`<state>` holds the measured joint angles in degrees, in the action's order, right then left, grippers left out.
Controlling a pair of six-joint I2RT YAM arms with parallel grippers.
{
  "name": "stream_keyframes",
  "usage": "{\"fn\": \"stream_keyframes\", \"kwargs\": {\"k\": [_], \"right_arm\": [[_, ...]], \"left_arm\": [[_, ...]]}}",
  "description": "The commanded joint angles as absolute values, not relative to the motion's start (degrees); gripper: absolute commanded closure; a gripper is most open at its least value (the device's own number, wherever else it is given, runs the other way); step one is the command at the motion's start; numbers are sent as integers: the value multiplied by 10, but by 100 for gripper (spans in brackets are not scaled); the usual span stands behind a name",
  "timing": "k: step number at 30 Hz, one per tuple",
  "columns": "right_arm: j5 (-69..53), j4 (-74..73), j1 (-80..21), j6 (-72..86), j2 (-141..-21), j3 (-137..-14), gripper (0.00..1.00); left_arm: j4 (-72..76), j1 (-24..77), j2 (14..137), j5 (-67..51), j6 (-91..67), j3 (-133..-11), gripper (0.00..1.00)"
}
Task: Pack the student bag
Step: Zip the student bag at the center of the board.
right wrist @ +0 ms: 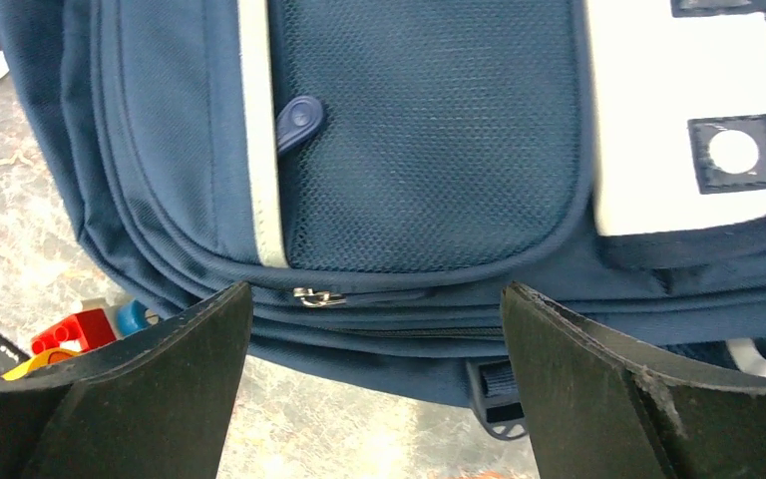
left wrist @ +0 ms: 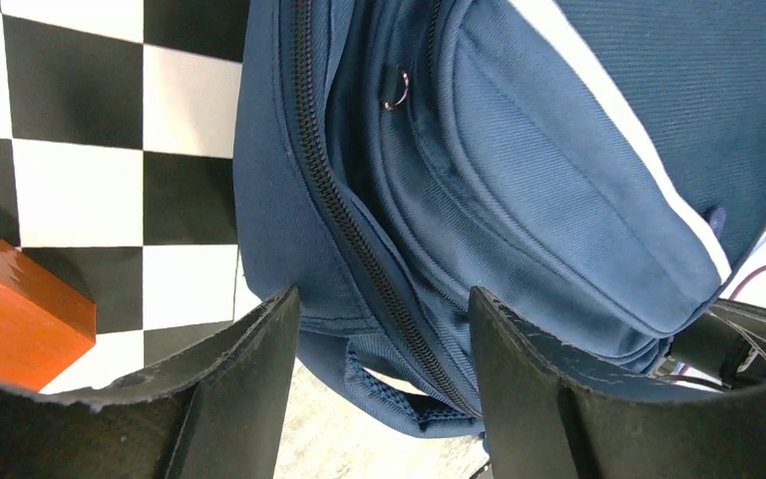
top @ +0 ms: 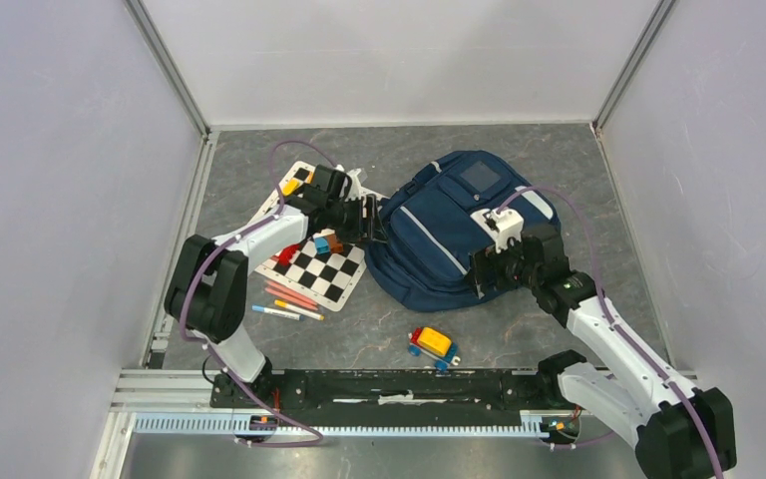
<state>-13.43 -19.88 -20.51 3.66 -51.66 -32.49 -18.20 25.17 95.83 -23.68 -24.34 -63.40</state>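
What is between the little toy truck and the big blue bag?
Nothing. Only bare grey table lies between the toy truck and the student bag. The top view shows this.

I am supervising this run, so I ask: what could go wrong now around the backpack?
1. The left tool straddles the backpack at its edge; it could pinch loose fabric beside the zipper and slip off.
2. That edge lies close to the checkered mat; a pull could drag the mat and knock the orange block.
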Motion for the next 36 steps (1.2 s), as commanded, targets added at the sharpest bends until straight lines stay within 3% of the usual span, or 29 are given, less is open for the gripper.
{"fn": "stream_keyframes", "kwargs": {"k": [1,7,10,14,26,28,32,36], "right_arm": [[-195,-133,-204,30,-505,-304,2],[-258,-116,-204,20,-525,-303,2],[-274,-125,-204,15,-526,-307,3],[-313,-156,-205,13,-531,-311,5],[-299,-250,-211,5,-499,-321,17],[-271,-241,-212,5,-500,-316,24],[-265,-226,-212,5,-511,-314,50],[-264,-226,-212,-10,-515,-310,57]], "left_arm": [[-192,257,967,-246,-241,-649,34],[-188,263,974,-247,-243,-646,48],[-187,265,979,-248,-244,-646,65],[-185,267,979,-247,-247,-645,81],[-184,268,978,-239,-250,-644,86],[-184,268,978,-238,-250,-643,86],[-188,268,979,-233,-247,-643,86],[-190,268,980,-231,-246,-646,87]]}}
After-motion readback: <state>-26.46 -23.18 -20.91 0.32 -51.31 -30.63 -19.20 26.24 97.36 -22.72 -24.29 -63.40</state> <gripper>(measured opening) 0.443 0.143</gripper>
